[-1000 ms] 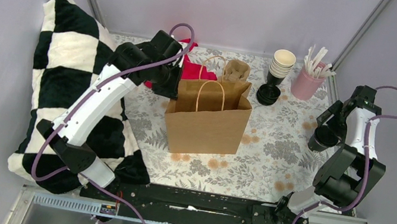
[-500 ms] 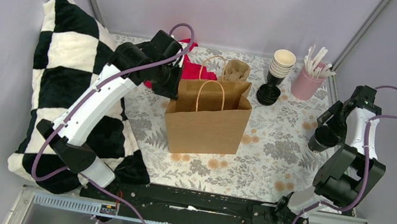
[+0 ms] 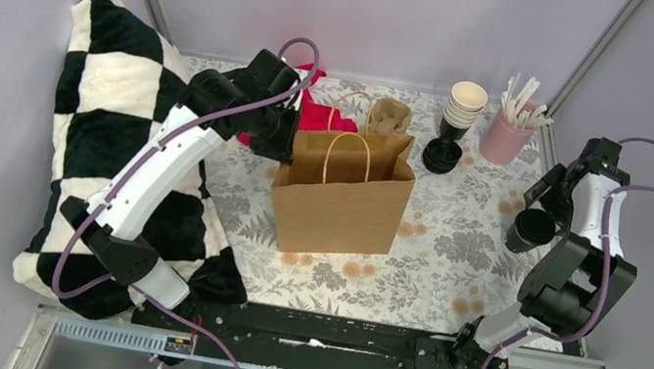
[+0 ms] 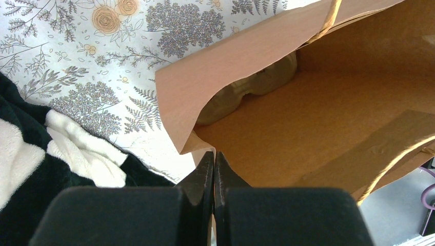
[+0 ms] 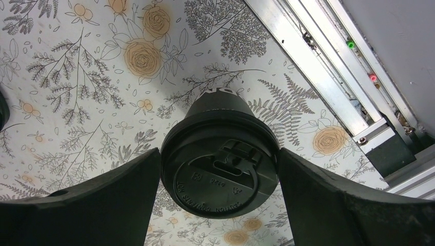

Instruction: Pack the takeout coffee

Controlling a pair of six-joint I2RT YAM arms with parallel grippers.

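Two grips | left tool (image 4: 213, 156): paper bag (image 4: 318, 118) | right tool (image 5: 218, 156): takeout coffee (image 5: 220, 177)

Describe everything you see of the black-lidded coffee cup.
The small dark paper cup with a round black plastic lid is near the right edge of the floral tablecloth. The lid is on, embossed with lettering and a sip tab. The right gripper flanks it, fingers seemingly pressing the lid's rim on both sides. Whether it is lifted is unclear.

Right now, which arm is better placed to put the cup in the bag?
Right. The right gripper clasps the cup on both sides; the left gripper is busy pinching the bag rim.
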